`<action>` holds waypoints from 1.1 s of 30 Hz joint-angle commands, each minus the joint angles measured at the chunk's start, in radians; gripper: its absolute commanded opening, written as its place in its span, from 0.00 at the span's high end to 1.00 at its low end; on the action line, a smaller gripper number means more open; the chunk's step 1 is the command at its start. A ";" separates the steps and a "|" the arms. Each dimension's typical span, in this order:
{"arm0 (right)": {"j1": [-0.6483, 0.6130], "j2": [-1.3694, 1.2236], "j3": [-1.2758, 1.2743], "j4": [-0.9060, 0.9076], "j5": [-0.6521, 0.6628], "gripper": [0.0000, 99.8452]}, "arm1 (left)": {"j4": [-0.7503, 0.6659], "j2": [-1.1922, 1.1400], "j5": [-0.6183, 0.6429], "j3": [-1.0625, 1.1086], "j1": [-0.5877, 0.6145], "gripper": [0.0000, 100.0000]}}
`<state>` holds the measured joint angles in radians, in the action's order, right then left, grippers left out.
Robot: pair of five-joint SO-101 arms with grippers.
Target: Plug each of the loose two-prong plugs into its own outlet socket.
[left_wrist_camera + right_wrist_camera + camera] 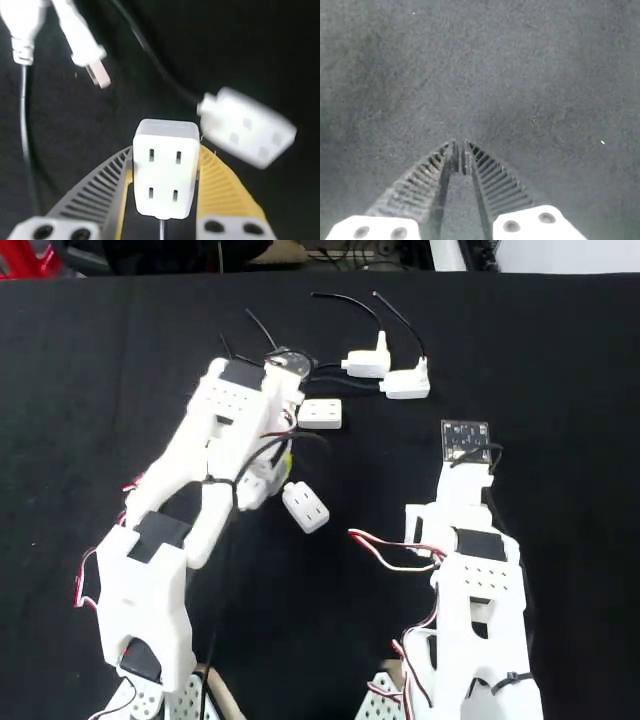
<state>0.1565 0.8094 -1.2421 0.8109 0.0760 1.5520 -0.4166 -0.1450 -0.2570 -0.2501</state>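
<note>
1. Plugs lie ahead of the left hand, past its fingertips and off to one side: the nearer plug and the farther plug, both apart from it.
2. That hand is clamped on an outlet socket. The socket's long axis runs along the fingers and its slotted face is turned up toward the wrist.
3. The nearer plug's prongs slant back toward the hand but are not lined up with the slots, so I'd say it needs turning.
4. A second socket sits just beside the hand.
5. The right hand is pressed closed on nothing above the counter. Being free, it looks like the one to fetch a plug.
6. Plugs and sockets are hard, smooth white plastic, boxy with rounded corners. The cords are thin and black, and the counter cloth is matte.
</note>
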 commanded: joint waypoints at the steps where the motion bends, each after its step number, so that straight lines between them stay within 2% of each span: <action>1: -0.008 0.028 -0.002 -0.018 0.000 0.99 | 0.186 0.014 -0.287 -0.091 0.064 0.97; 8: -0.008 0.028 -0.002 -0.018 0.000 0.99 | 0.206 0.015 -0.537 -0.016 0.222 0.97; 10: -0.009 0.028 -0.002 -0.018 0.000 0.99 | 0.195 0.043 -0.574 0.035 0.252 0.97; 14: -0.011 0.028 -0.002 -0.018 0.000 0.99 | 0.057 0.207 -0.634 0.280 0.278 0.97; 19: -0.011 0.030 -0.002 -0.018 0.000 0.99 | -0.259 0.578 -0.661 0.743 0.240 0.97; 22: -0.012 0.033 0.001 -0.011 0.009 0.99 | -0.394 0.767 -0.667 0.957 0.225 0.97; 27: -0.049 0.035 0.048 0.077 0.077 0.99 | -0.428 0.864 -0.766 1.112 0.211 0.97; 29: -0.086 0.035 0.084 0.135 0.077 0.99 | -0.431 0.864 -0.756 1.127 0.216 0.93; 33: -0.149 0.035 0.140 0.201 0.077 0.99 | -0.425 0.875 -0.724 1.165 0.209 0.76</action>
<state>0.0491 0.8247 -1.1807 0.9751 0.1481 1.1347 0.4166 -0.8846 0.8846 -0.0230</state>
